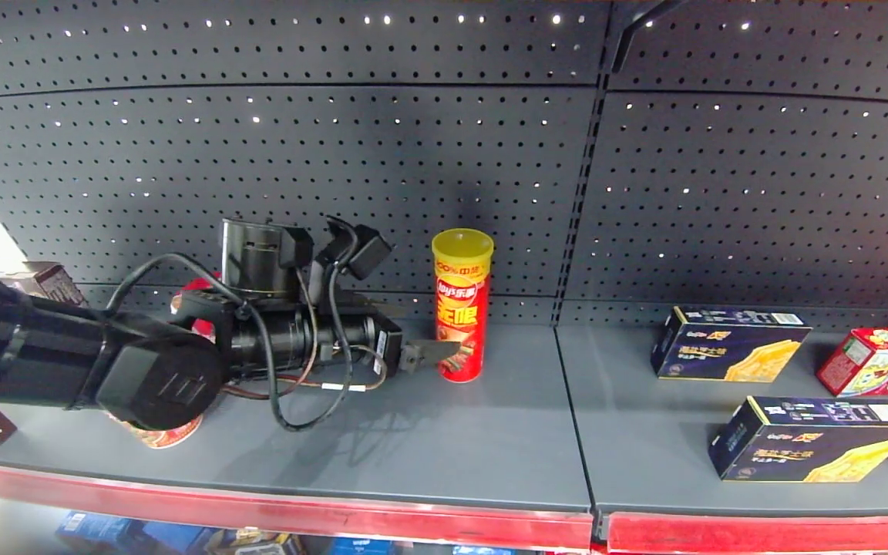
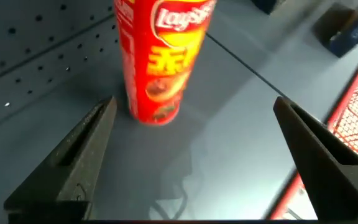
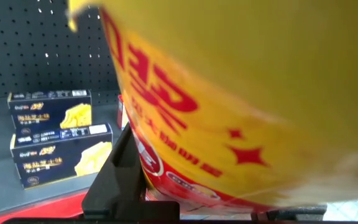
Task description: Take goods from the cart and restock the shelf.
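Chip can [image 1: 462, 304] stands upright on the shelf [image 1: 428, 432], close to the pegboard back. The left end effector [image 1: 440, 354] sits low beside it, jaws spread wide, the can just beyond their tips. The right end effector [image 3: 166, 186] grips a yellow and red package [image 3: 241, 81]; dark blue boxes [image 1: 729, 343] lie farther right.

Dark pegboard wall [image 1: 413, 154]; grey shelf [image 1: 452, 439] (red-edged).
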Tool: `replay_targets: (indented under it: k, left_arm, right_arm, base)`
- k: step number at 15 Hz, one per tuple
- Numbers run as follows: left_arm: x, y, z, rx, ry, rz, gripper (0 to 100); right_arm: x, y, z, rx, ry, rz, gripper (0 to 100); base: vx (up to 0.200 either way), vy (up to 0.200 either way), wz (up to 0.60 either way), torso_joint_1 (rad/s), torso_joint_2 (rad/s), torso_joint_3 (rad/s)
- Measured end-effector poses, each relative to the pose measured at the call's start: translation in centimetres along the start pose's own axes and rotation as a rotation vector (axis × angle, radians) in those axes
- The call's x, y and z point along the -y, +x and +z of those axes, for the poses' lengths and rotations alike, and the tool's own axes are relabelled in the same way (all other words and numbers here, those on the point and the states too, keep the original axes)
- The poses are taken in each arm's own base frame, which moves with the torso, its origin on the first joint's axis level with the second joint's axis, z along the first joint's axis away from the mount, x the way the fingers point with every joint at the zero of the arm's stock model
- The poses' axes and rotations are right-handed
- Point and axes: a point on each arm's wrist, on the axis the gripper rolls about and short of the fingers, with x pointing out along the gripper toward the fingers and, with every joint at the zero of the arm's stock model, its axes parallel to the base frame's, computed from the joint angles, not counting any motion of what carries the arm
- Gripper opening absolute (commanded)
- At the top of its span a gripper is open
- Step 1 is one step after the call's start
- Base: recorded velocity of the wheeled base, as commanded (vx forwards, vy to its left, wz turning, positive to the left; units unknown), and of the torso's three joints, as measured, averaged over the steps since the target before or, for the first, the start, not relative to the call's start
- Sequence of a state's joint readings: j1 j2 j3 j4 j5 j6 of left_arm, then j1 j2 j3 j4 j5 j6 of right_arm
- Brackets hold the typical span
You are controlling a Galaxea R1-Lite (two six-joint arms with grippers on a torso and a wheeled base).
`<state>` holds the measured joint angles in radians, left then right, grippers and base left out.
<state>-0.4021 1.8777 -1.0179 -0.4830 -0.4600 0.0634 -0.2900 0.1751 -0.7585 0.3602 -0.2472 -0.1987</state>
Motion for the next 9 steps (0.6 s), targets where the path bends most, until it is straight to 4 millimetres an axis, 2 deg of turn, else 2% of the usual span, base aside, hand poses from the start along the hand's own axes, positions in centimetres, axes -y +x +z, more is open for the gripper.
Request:
replay_targets:
  k: [4,9]
  left_arm:
    - [-1.3,2.8,0.7,0.076,-0.055,-0.001,100]
    - [-2.8,6.3,0.9,0.116,-0.043,-0.01,100]
  right_arm:
    - [0.0,-0.3,-0.4,-0.021,-0.018,-0.012,0]
    - [0.0,-0.8,-1.0,-0.041,-0.047,-0.009,0]
  base:
    - [0.0,0.0,0.0,0.0,0.0,0.0]
    - [0.0,0.0,0.0,0.0,0.0,0.0]
